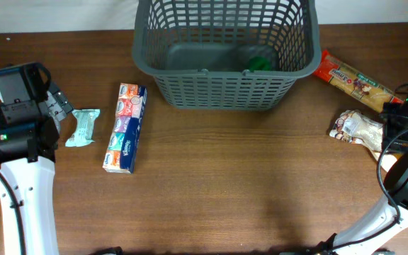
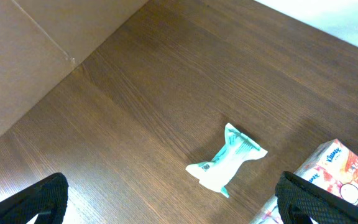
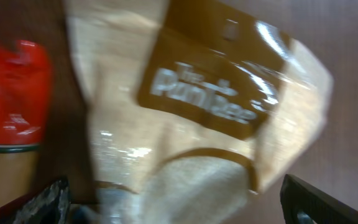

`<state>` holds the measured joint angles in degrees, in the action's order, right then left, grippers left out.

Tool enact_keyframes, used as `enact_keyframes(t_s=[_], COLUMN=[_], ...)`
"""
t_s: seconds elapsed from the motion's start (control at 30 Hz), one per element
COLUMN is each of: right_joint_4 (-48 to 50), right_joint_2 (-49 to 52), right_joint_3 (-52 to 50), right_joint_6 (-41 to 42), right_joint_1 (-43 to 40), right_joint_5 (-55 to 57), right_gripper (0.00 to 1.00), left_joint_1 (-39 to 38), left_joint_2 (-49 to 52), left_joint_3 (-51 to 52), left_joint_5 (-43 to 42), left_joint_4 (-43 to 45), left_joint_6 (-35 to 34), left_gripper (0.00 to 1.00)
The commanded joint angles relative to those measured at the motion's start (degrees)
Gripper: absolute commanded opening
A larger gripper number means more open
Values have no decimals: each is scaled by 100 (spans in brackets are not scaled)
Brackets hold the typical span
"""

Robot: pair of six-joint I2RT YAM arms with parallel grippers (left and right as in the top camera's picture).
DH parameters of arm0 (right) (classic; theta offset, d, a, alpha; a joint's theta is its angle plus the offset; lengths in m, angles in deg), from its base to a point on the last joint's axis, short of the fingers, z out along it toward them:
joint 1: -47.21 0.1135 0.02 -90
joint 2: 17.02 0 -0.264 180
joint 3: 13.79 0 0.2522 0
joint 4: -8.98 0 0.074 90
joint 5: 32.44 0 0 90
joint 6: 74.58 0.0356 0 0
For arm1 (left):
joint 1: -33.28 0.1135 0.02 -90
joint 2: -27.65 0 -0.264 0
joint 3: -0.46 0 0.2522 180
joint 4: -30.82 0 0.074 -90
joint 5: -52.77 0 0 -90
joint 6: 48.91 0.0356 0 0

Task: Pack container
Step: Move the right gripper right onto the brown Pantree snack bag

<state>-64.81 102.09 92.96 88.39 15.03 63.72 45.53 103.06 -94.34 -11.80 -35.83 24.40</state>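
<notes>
**Right tool lined up on the snack bag; packing barely begun**

The large dark grey plastic container (image 1: 222, 91), a rectangular basket with lattice-slotted sides and a thick rim, stands at the far middle of the brown wooden counter (image 1: 246, 191). A small green item (image 1: 260, 63) lies in its near right corner, and I cannot tell what it is. Everything else is outside the container.

- **Right of the container:** a long red and tan wrapper (image 1: 353, 78) lies just beside the rim. Nearer the arm is a crinkly beige snack bag (image 3: 197, 118).
- **Left of the container:** a long multicoloured tissue pack (image 1: 125, 127) lies close beside the container. A small teal and white packet (image 2: 227, 157) lies just beside the pack.

The right tool (image 3: 185, 208) hangs close over the beige snack bag with its jaws spread wide to either side and nothing pinched. The left tool (image 2: 173, 208) is also spread and empty, sitting above bare counter near the teal and white packet.

The step in hand looks like the reach for the beige snack bag. The next move calls for the right tool to settle lower, straddle the bag across its narrow width and press together. It would then lift clear of the red and tan wrapper and carry the bag over the container's rim. The slick film may slip or crumple.
</notes>
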Motion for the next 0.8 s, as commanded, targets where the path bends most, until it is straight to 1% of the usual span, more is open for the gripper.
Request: enact_keyframes(t_s=[0.0, 0.07, 0.2, 0.33, 0.37, 0.4, 0.63, 0.77], right_joint_4=[275, 341, 85, -20, -118, -151, -103, -81], right_joint_2=[-87, -79, -61, -61, -61, -61, -7, 197], right_joint_3=[-22, -22, -22, -22, -22, -22, -22, -22], right_joint_6=[-160, -37, 754, 1176, 1438, 1534, 1582, 1539], right_joint_1=[70, 118, 225, 323, 356, 369, 385, 385], right_joint_5=[-63, -103, -118, -164, -160, -151, -94, -98], right_gripper=[99, 99, 99, 99, 99, 99, 99, 99], left_joint_1=[28, 28, 28, 28, 28, 28, 28, 28], left_joint_2=[-39, -39, -39, -39, -37, -39, -39, -39], left_joint_3=[-76, -76, -76, -76, -76, -76, -76, -76], left_joint_5=[-39, -39, -39, -39, -39, -39, -39, -39], left_joint_4=[13, 13, 13, 13, 13, 13, 13, 13], left_joint_6=[9, 9, 9, 9, 9, 9, 9, 9], left_gripper=[100, 100, 100, 100, 100, 100, 100, 100])
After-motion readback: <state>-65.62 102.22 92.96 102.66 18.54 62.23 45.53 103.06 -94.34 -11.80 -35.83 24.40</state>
